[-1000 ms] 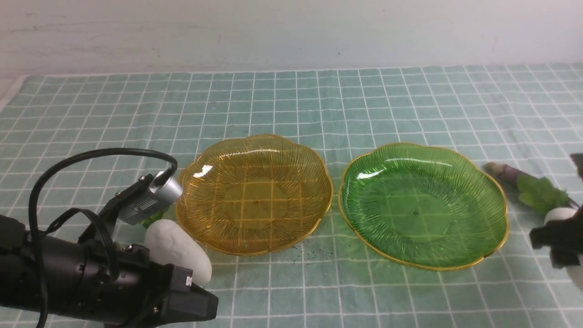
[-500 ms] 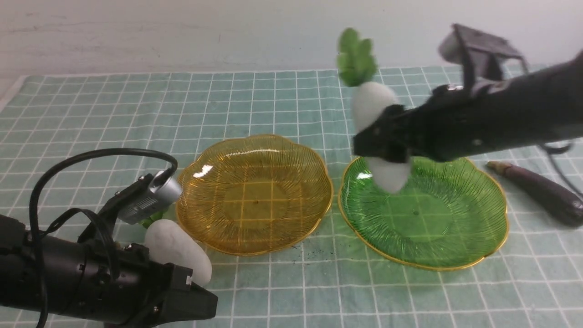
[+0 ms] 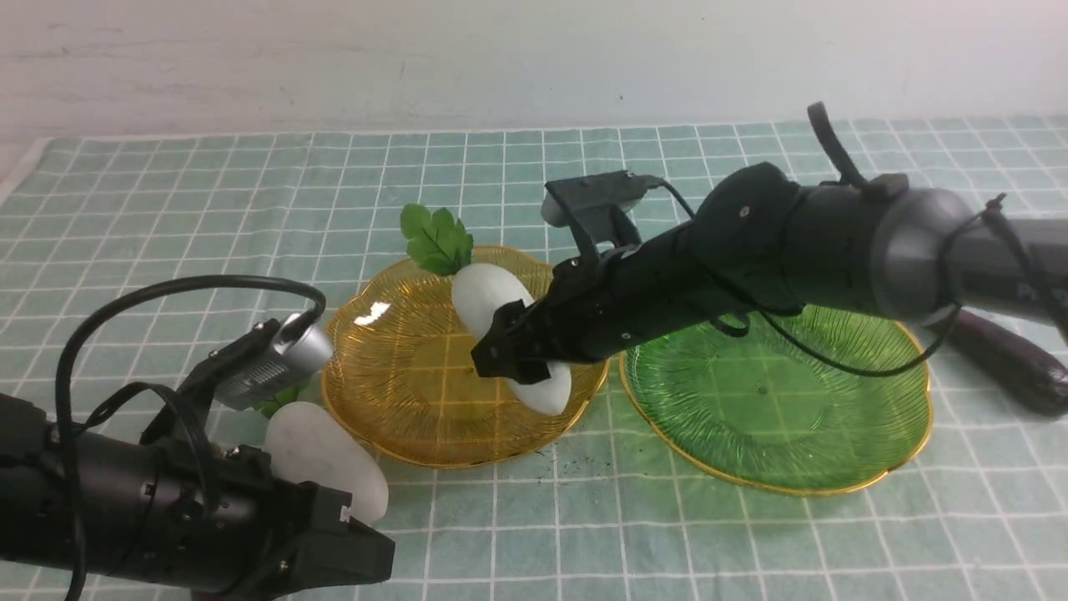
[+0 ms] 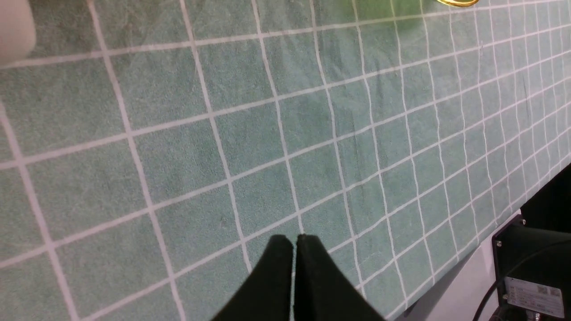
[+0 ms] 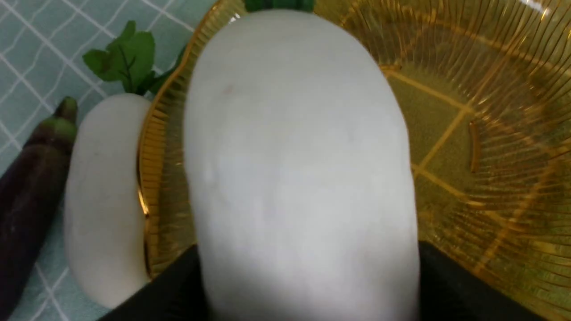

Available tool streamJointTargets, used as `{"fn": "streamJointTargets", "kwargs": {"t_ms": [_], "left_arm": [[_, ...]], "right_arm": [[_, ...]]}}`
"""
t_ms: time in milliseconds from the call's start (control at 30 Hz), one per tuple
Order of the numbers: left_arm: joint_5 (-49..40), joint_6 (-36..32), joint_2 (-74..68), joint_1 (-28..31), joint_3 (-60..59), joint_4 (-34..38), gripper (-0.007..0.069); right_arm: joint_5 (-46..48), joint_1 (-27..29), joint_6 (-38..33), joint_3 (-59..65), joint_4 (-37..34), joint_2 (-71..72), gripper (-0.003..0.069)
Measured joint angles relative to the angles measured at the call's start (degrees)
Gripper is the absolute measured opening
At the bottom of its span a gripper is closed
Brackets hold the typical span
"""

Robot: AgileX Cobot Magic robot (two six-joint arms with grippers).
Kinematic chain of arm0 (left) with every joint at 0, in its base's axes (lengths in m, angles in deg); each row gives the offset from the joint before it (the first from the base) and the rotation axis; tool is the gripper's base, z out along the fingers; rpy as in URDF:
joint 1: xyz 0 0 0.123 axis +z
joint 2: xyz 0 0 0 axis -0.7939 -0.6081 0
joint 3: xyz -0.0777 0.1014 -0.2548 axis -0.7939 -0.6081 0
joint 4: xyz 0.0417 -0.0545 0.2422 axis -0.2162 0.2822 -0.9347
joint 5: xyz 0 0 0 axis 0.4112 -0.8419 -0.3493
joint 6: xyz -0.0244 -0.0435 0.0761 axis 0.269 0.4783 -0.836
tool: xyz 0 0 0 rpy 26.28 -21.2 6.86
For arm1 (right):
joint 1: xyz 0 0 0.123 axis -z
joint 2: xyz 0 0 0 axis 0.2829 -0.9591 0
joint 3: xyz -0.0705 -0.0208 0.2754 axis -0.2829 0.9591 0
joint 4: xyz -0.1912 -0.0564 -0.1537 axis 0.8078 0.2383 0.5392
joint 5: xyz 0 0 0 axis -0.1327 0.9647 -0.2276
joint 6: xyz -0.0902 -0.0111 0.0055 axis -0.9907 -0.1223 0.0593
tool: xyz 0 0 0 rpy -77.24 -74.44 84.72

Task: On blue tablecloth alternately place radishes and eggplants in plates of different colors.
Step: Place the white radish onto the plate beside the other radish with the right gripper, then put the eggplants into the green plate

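pale wall behind, and a teal tablecloth with a thin white grid (image 3: 584, 184) runs across the whole bench. at the near left the left gripper (image 4: 293, 238) is parked low, tips pressed together on nothing, out of the way. just past it a smooth white toy radish with green leaves (image 3: 325, 459) lies against the near-left rim of the ribbed amber plastic plate (image 3: 392, 409), with a slim dark purple eggplant (image 5: 26, 196) alongside. over that plate the right gripper (image 3: 521, 355) straddles a second white radish (image 3: 488, 296), leaves toward the far rim; whether it is pinching or letting go, i cannot tell. the matching green plate (image 3: 776, 401) holds nothing, and another glossy eggplant (image 3: 1014, 367) lies past its right rim, likely meant for it. open cloth beyond the plates leaves room to back out.
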Motion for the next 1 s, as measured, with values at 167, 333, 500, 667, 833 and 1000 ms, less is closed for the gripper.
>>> {"fn": "streamJointTargets", "kwargs": {"t_ms": [167, 333, 500, 667, 833, 1000], "left_arm": [[0.00, 0.00, 0.00, 0.00, 0.00, -0.16, -0.0007], [0.00, 0.00, 0.00, 0.00, 0.00, -0.22, -0.0007], [0.00, 0.00, 0.00, 0.00, 0.00, -0.22, -0.0007], [0.00, 0.00, 0.00, 0.00, 0.00, -0.22, -0.0007], [0.00, -0.05, 0.00, 0.00, 0.00, -0.44, -0.0007], [0.00, -0.05, 0.00, 0.00, 0.00, -0.61, -0.0007]], "right_arm": [[-1.45, 0.69, 0.00, -0.18, 1.85, -0.49, 0.0659], [7.93, 6.33, 2.53, -3.06, 3.00, 0.68, 0.0664], [22.79, 13.85, 7.97, -6.81, 6.40, 3.67, 0.0598], [36.44, 25.57, 12.74, -12.51, 16.35, 5.81, 0.0412], [38.23, 37.02, 19.51, -12.94, 28.28, 5.81, 0.0105], [38.55, 43.94, 27.86, -12.94, 35.87, 5.81, -0.0008]]}}
